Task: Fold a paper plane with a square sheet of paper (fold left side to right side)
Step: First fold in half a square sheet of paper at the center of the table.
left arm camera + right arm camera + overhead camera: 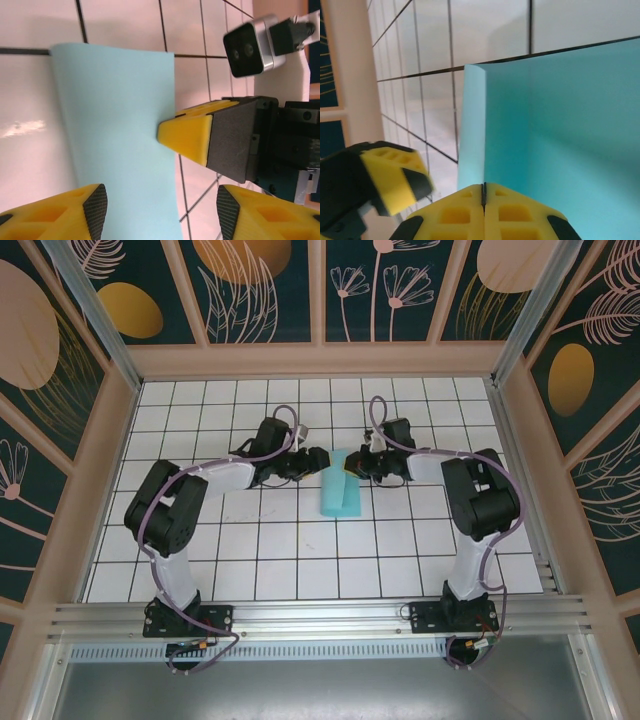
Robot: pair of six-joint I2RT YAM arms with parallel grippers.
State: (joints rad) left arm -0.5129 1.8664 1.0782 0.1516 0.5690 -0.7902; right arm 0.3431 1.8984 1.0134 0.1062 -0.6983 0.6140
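The square sheet of paper (340,490) lies folded into a narrow turquoise strip in the middle of the white grid table (300,560). My right gripper (350,466) meets its upper right edge from the right. In the right wrist view its yellow jaws (483,187) are shut, with a raised edge of the sheet (545,125) running into the seam between them. My left gripper (318,459) hovers at the strip's upper left. Its fingers (75,215) stand open over the sheet (115,130), and the right gripper's tip (167,131) touches the paper's edge just ahead.
Wooden-framed patterned walls (110,440) enclose the table on three sides. An aluminium rail (320,615) with both arm bases runs along the near edge. The right wrist camera (247,47) sits close in front of my left gripper.
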